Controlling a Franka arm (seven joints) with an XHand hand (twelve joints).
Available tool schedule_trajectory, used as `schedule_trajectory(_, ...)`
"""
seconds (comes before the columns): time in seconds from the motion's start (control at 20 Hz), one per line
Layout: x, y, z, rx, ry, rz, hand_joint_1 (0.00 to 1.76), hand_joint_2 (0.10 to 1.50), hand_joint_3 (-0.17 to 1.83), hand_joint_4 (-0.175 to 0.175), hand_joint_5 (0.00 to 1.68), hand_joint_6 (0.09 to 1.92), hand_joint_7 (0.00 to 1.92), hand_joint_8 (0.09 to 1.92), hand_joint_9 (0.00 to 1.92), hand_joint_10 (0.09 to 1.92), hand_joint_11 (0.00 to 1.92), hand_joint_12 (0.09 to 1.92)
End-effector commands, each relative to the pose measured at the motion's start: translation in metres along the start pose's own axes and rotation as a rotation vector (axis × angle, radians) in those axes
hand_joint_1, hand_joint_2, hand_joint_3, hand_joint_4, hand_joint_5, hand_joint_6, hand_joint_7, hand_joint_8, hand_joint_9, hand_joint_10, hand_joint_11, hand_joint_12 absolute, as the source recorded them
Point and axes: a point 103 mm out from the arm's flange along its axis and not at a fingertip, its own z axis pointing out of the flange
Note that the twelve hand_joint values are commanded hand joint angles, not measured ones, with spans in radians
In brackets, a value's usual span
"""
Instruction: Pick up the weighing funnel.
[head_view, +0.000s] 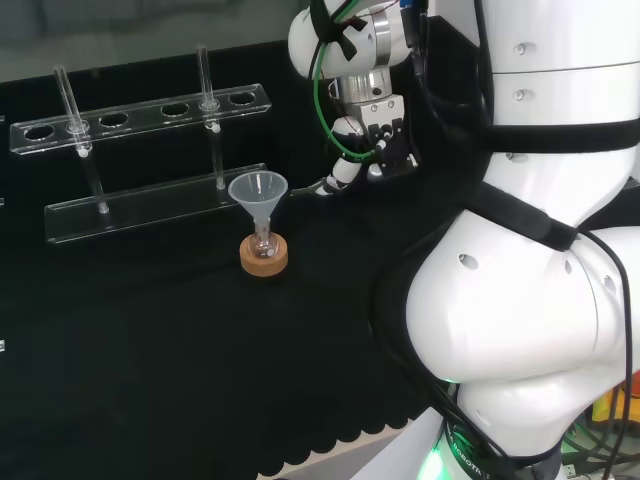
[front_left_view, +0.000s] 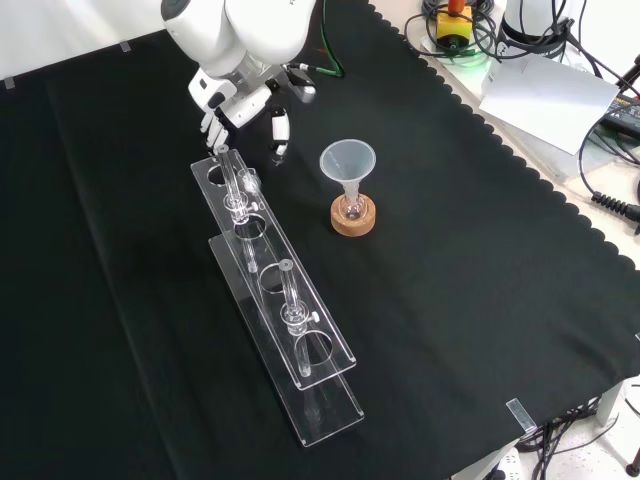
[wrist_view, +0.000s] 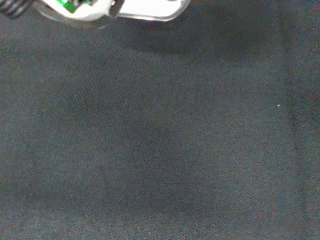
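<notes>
My hand (head_view: 365, 140) hangs low over the cloth beyond the right end of the clear rack in the head view. Its fingers (head_view: 335, 180) point down to the cloth. In the front view the hand (front_left_view: 240, 105) is at the top, with fingers (front_left_view: 213, 128) by the rack's far end and the thumb (front_left_view: 280, 135) spread apart from them; nothing shows between them. A faint clear piece (head_view: 308, 189), which may be the weighing funnel, lies on the cloth at the fingertips. In the wrist view there is bare black cloth (wrist_view: 160, 140) and a blurred white part of the hand (wrist_view: 150, 7).
A clear test tube rack (head_view: 150, 110) (front_left_view: 290, 330) holds two tubes close beside the hand. The big funnel (head_view: 258, 190) (front_left_view: 347, 160) stands in a small flask on a cork ring (head_view: 264, 258) (front_left_view: 354, 220). Cables and boxes lie beyond the cloth edge (front_left_view: 520, 90).
</notes>
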Motion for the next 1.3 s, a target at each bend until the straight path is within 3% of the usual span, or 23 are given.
schedule_trajectory(0.05, 0.004, 0.005, 0.004, 0.01, -0.004, -0.024, 0.84, 0.64, 0.53, -0.057, 0.6, 0.1, 0.41, 0.69, 0.64, 0.59, 0.42, 1.3)
schedule_trajectory(0.9, 0.003, 0.018, 0.016, 0.023, -0.02, -0.051, 0.87, 0.62, 0.55, -0.047, 0.66, 0.16, 0.42, 0.68, 0.66, 0.58, 0.43, 1.29)
schedule_trajectory(1.15, 0.002, 0.019, 0.016, 0.019, -0.022, -0.051, 0.88, 0.61, 0.57, -0.044, 0.66, 0.23, 0.43, 0.67, 0.67, 0.56, 0.44, 1.28)
schedule_trajectory(1.3, 0.004, 0.022, 0.019, 0.015, -0.029, -0.051, 0.88, 0.61, 0.58, -0.04, 0.61, 0.43, 0.43, 0.67, 0.67, 0.55, 0.44, 1.29)
